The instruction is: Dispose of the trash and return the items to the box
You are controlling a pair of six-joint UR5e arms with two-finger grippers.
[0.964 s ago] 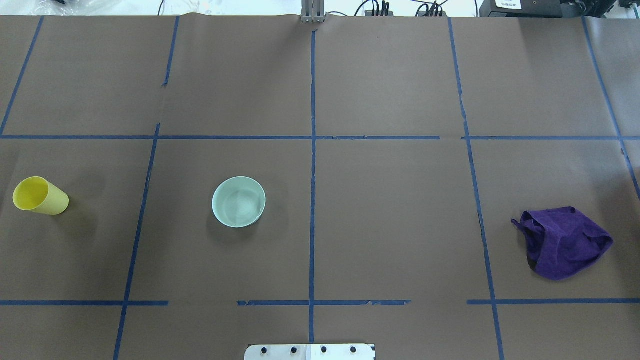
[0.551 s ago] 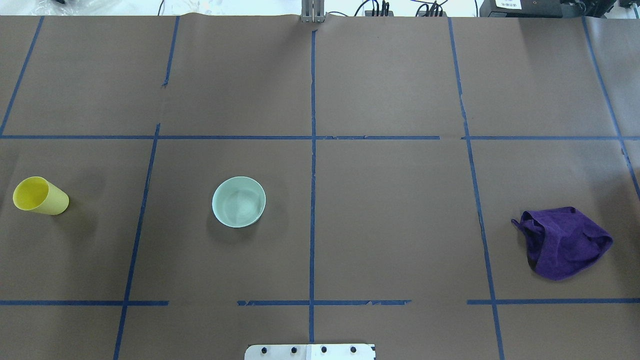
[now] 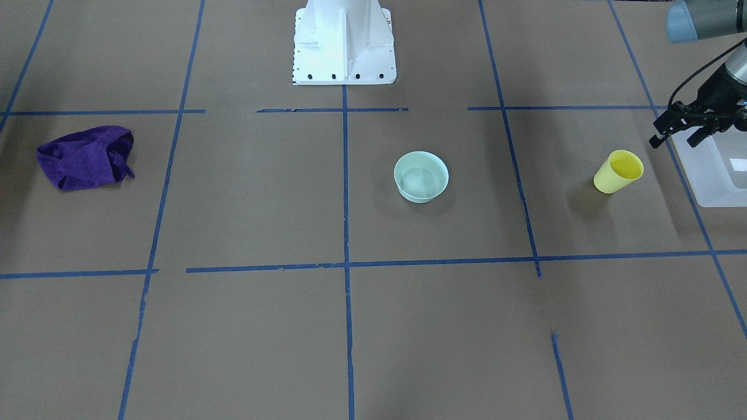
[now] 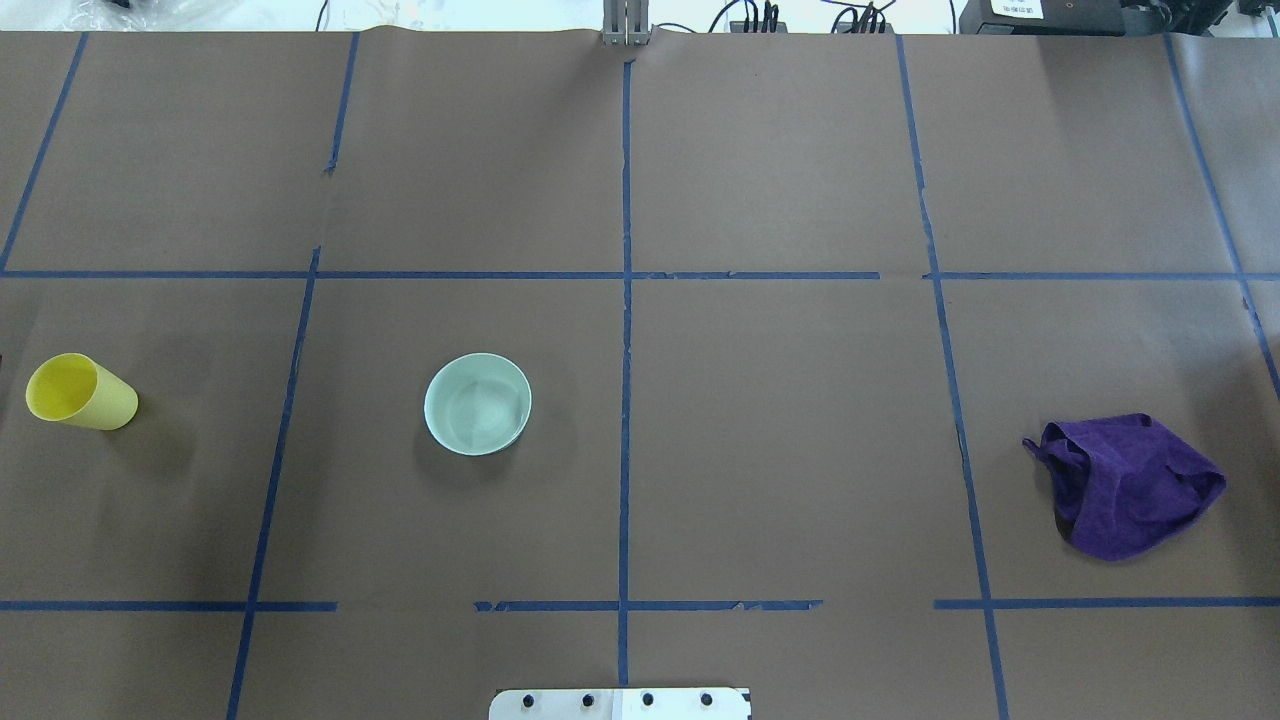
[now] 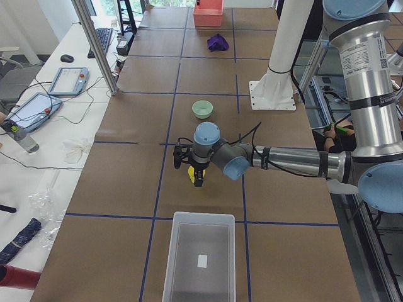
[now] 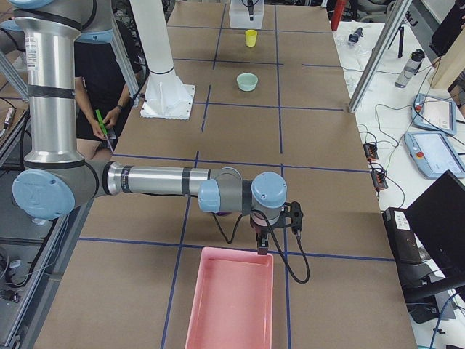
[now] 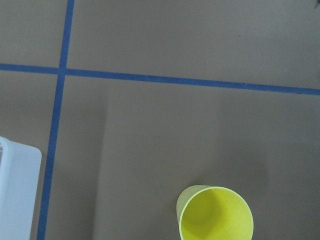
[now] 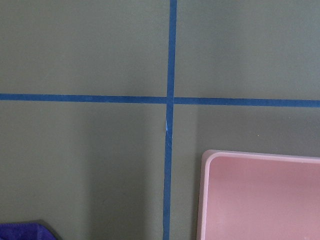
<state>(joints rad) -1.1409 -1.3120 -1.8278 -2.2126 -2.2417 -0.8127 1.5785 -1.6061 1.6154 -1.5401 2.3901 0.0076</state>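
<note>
Front view: nothing is put away yet, as we read it. The yellow cup (image 3: pixel 618 171) stands mouth-up on the tabletop (image 3: pixel 233 204), just beside the frosted bin (image 3: pixel 715 175) but outside it. The mint-green bowl (image 3: pixel 421 176) sits near the middle, well apart from the bin, and the purple cloth (image 3: pixel 84 157) lies at the opposite end. The left pincer (image 3: pixel 677 135) hangs in the air near the cup and bin, released, with nothing in it. Overhead: cup, bowl and cloth are all loose on the tabletop, with no arm in frame. Left side view: the frosted bin holds neither item, only a small white patch (image 5: pixel 202 260) on its floor. The left pincer is over the cup and partly hides it. Right side view: the right pincer (image 6: pixel 263 246) hovers at the rim of a pink bin (image 6: pixel 231 305) that looks empty. It's released, not clenched. Left wrist: cup below, bin corner at the frame edge. Right wrist: pink bin corner, a sliver of cloth, no fingers in shot. Our read: no steps are done. The cup looks like the first pick, then the bowl. The cloth is probably the trash, bound for the pink bin.
</note>
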